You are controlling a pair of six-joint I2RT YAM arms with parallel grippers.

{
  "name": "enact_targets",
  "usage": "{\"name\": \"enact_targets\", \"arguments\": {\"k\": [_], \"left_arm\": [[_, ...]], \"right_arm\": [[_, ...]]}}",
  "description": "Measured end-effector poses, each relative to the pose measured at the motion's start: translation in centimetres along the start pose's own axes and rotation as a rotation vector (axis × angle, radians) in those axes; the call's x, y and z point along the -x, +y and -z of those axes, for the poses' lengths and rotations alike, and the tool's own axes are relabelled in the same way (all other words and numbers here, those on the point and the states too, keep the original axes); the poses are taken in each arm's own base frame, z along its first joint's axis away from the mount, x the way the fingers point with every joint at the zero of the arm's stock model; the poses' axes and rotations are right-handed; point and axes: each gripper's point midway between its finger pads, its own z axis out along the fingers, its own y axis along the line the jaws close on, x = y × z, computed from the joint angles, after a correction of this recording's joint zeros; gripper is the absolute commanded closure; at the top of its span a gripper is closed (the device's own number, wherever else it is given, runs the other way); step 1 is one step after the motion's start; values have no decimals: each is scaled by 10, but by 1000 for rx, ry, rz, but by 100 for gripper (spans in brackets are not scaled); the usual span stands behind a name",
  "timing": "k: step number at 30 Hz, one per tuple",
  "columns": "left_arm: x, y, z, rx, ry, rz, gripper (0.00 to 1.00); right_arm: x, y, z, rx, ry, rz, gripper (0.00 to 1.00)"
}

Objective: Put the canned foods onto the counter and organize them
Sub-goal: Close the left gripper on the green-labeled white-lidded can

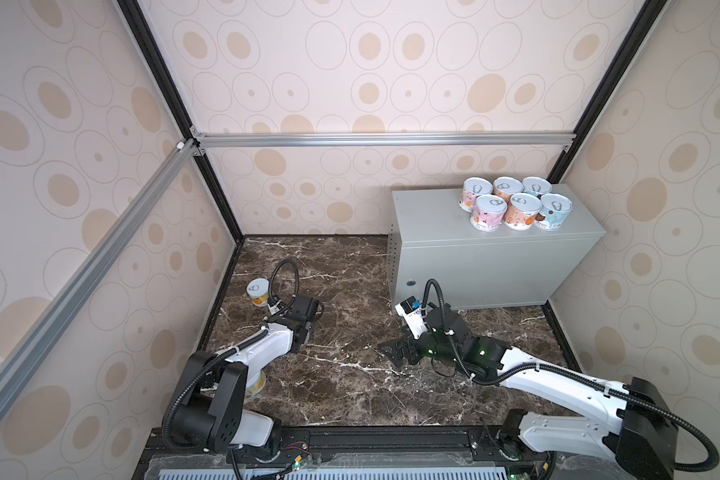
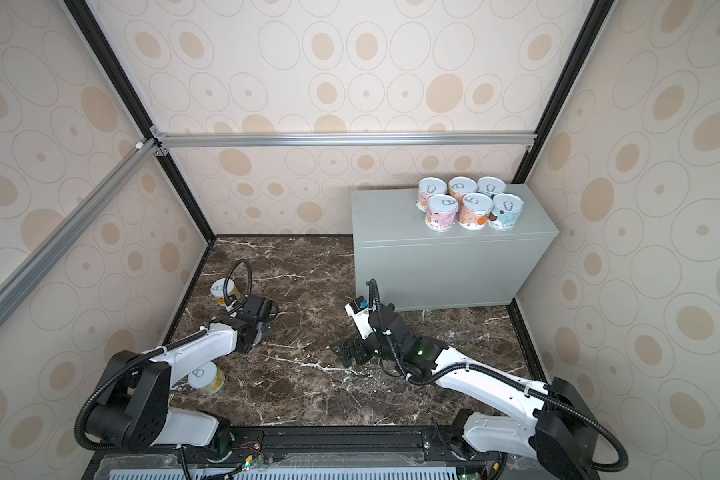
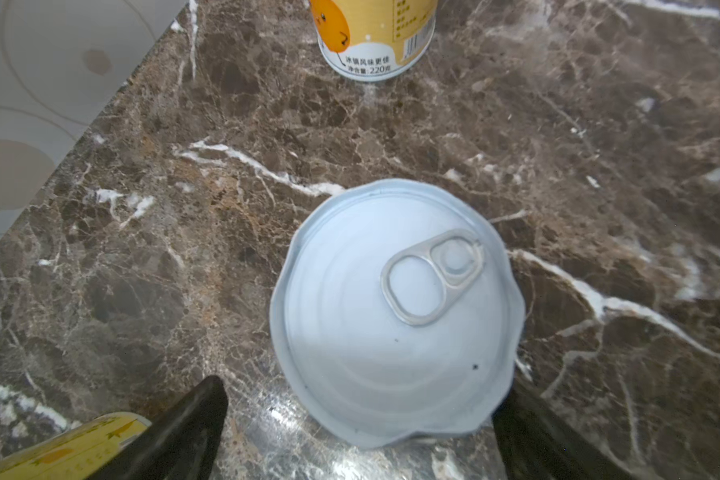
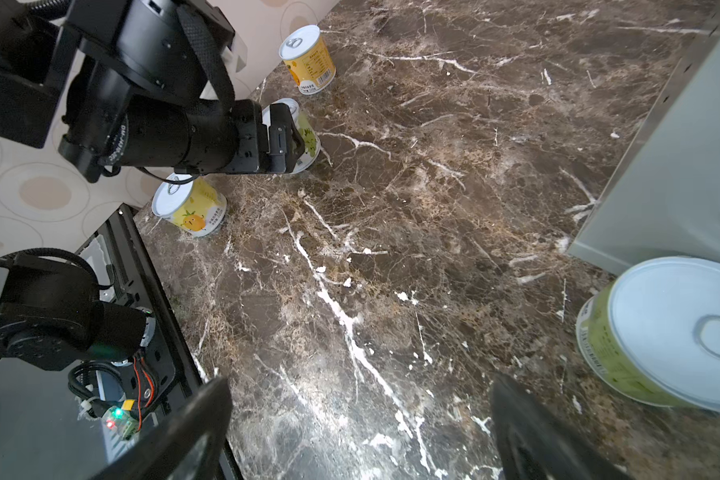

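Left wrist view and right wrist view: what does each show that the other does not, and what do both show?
Only the left wrist view shows the whole silvery pull-tab lid of the round tin between the open black fingers of the left gripper. Only the right wrist view shows that tin's green label, another green-labelled tin, the light-grey metal cabinet and the open right gripper. Both show the dark brown marble surface and two yellow-labelled tins.

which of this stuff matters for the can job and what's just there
Job:
- six tins on the grey counter
- far yellow tin
- near yellow tin
- left green tin
- right green tin

Just there:
- marble-patterned surface
- aluminium frame
- patterned walls
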Motion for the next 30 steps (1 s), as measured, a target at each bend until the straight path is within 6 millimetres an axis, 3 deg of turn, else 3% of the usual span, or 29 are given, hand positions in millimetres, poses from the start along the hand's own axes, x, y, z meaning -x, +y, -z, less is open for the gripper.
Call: {"name": "enact_targets", "arguments": {"k": [21, 30], "left_arm": [[13, -21, -39, -19, -67, 32, 1], [11, -17, -44, -1, -81, 48, 15]], "right_arm": [[-8, -6, -8, -26, 29, -3, 1], [-6, -7, -9, -25, 17, -2, 1]]}}
